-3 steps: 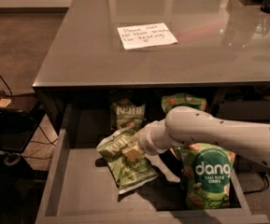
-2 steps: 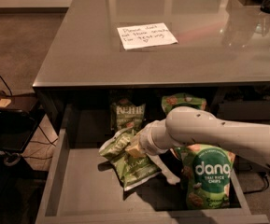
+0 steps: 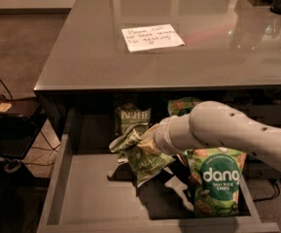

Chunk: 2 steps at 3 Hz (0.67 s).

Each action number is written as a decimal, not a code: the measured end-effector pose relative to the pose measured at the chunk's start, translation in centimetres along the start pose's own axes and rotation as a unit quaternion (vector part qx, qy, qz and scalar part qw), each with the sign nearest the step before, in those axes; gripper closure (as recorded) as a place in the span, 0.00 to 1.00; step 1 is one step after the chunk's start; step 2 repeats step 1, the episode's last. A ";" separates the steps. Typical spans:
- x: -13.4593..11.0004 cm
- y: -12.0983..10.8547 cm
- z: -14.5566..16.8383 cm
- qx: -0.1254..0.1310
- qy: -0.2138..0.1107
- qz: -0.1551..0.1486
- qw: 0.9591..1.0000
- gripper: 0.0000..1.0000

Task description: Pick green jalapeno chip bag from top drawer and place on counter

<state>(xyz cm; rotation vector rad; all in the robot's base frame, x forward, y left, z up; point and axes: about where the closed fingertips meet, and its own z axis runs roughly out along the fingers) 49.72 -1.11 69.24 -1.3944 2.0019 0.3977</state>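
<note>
- Camera view: my gripper (image 3: 143, 141) is down inside the open drawer (image 3: 81, 200), near its middle, and my pale arm (image 3: 237, 130) reaches in from the drawer's right end.
- My gripper is pinched on the crumpled top of the jalapeno bag (image 3: 147, 162).
- The bag hangs tilted just below and in front of my gripper. Its lower corner is near the drawer floor, with a dark shadow beneath it. I cannot tell whether that corner touches the floor.
- Just behind my gripper, toward the drawer's back, a Kettle bag (image 3: 131, 120) stands upright with its white lettering facing out.
- Under my arm, just right of my gripper, a bright dang bag (image 3: 215, 178) stands upright by the drawer's front wall.
- A second green bag (image 3: 181, 104) peeks out behind my arm, at the back under the counter's edge.
- Well above my gripper lies the glossy counter (image 3: 81, 57), with a handwritten note (image 3: 152, 37) flat on it.
</note>
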 end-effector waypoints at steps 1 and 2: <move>-3.0 -0.8 -4.2 0.005 -0.022 -0.009 1.000 1.00; -3.0 -0.8 -4.2 0.005 -0.022 -0.009 1.000 1.00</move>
